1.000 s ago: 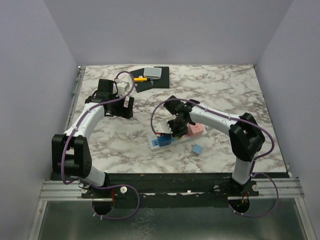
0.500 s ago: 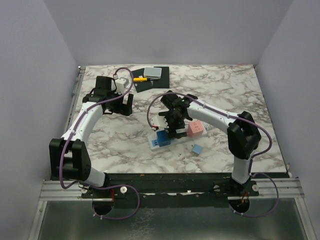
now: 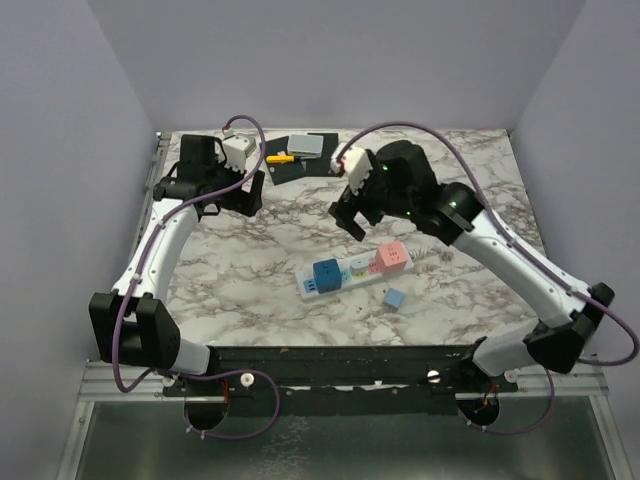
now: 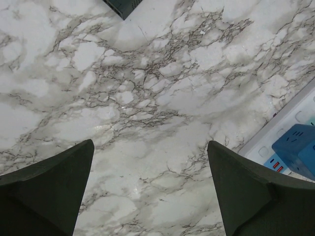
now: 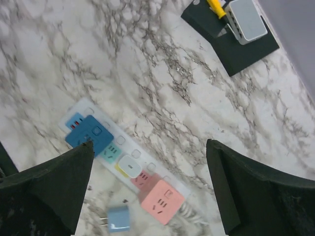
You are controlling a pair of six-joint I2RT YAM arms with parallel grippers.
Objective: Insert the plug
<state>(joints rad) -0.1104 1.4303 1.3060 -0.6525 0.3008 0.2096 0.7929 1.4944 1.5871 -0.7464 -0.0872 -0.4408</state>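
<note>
Blue plug (image 3: 323, 276) sits on the left end of the white power strip (image 5: 121, 142). Body upright on the strip; whether it is pushed fully home cannot be told. No gripper touches it.

Strip lies slantwise near the middle of the marble surface (image 3: 240, 270). It also carries a small white plug (image 5: 130, 166) mid-length and a pink plug (image 3: 390, 258) at the right end. Light-blue plug (image 3: 395, 298) lies loose on the surface, just beside the strip on its near side.

Right gripper (image 3: 350, 215) hangs above the surface on the far side of the strip, well apart from the blue plug. Fingers spread wide, nothing between them.

Left gripper (image 3: 250, 195) is over bare marble toward the far left. Fingers spread wide, holding nothing, touching nothing. Its wrist view catches the blue plug and a corner of the strip at the right edge.

Far edge of the surface: black mat (image 3: 300, 168) bearing a grey box (image 3: 308, 145) and a small yellow item (image 3: 282, 158).
</note>
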